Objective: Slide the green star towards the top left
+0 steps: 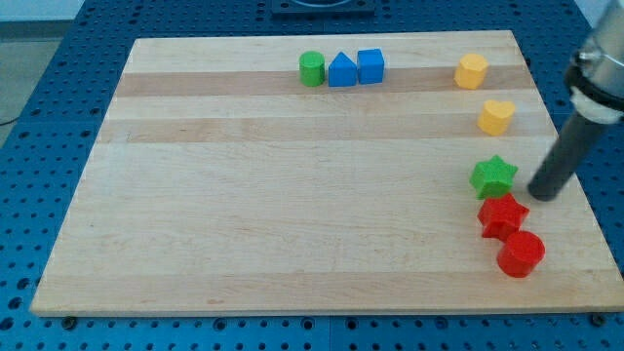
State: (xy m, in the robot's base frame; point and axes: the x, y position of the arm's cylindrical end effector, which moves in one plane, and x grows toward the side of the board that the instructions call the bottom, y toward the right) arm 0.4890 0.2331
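Observation:
The green star lies near the right edge of the wooden board. My tip rests on the board just to the star's right and a little lower, with a small gap between them. The dark rod rises up and to the right from it. A red star lies directly below the green star, almost touching it.
A red cylinder sits below the red star. Two yellow blocks lie above the green star. At the top middle a green cylinder, a blue triangular block and a blue cube stand in a row.

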